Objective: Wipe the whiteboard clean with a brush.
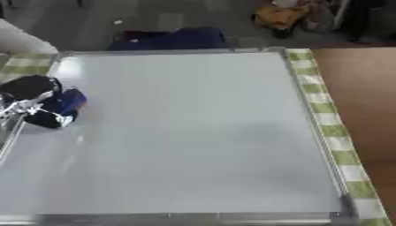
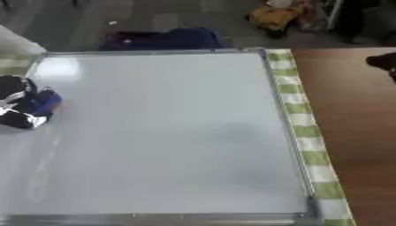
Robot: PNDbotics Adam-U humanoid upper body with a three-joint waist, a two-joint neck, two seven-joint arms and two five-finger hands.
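A large whiteboard (image 1: 193,132) lies flat and fills most of the view, its silver frame running along the far, right and near edges. Its surface looks pale and unmarked, with a soft glare near the far left corner. Under it lies a green and white checked cloth (image 1: 325,110), which shows as a strip along the board's right side and again at the far left corner. To the right of that strip is the bare brown table (image 1: 363,97). The robot's left hand (image 1: 31,99) comes in from the left edge, over the left side of the board about a third of the way down from the far edge. Its black fingers are curled round a blue brush (image 1: 70,101), whose blue end sticks out to the right of the hand and sits on or just above the board; whether it touches cannot be told. A small dark shape at the right edge of the right eye view, over the brown table, appears to be part of the right hand (image 2: 384,62); how its fingers stand cannot be told. Beyond the far edge of the board, a dark blue bundle (image 1: 178,39) lies on the floor.
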